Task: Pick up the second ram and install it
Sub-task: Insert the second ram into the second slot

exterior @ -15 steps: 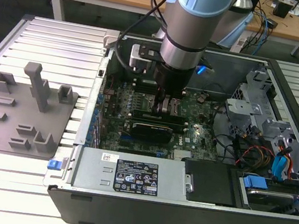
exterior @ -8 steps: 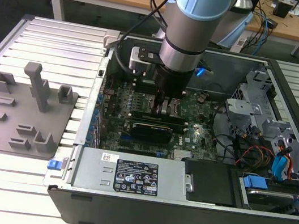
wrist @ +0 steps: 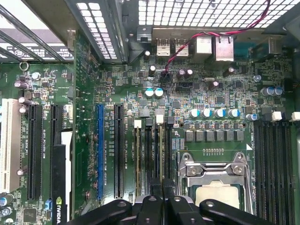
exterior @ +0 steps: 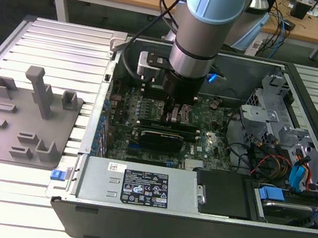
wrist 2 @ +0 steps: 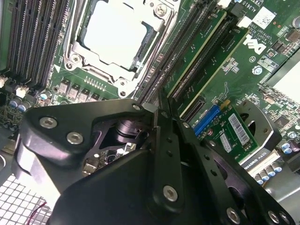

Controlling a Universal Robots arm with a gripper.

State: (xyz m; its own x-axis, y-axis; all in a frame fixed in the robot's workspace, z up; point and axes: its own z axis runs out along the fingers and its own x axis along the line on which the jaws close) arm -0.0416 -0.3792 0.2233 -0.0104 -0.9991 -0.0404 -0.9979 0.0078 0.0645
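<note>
The gripper [exterior: 179, 115] is down inside the open computer case [exterior: 65, 204], over the green motherboard [wrist: 123, 93] and just beside the square metal CPU socket [wrist: 213, 180]. In both wrist views its two black fingers [wrist 2: 161, 140] are drawn together, with no gap between the tips. The second ram [wrist: 161, 150] appears as a slim strip standing on edge in line with one of the long black slots, one end running under the fingertips. The pincer is shut and does not hold it there, though any contact itself is hidden. Whether the card is fully seated cannot be told. The grey studded tray [exterior: 19, 114] lies well apart outside the case, on the exterior view's left. Such a card is likely light, stiff and thin, with smooth flat faces that could slip. It is also fragile at its contact edge and chips. It is best held across the two flat faces near the middle of the top edge, kept upright and square to the slot.
</note>
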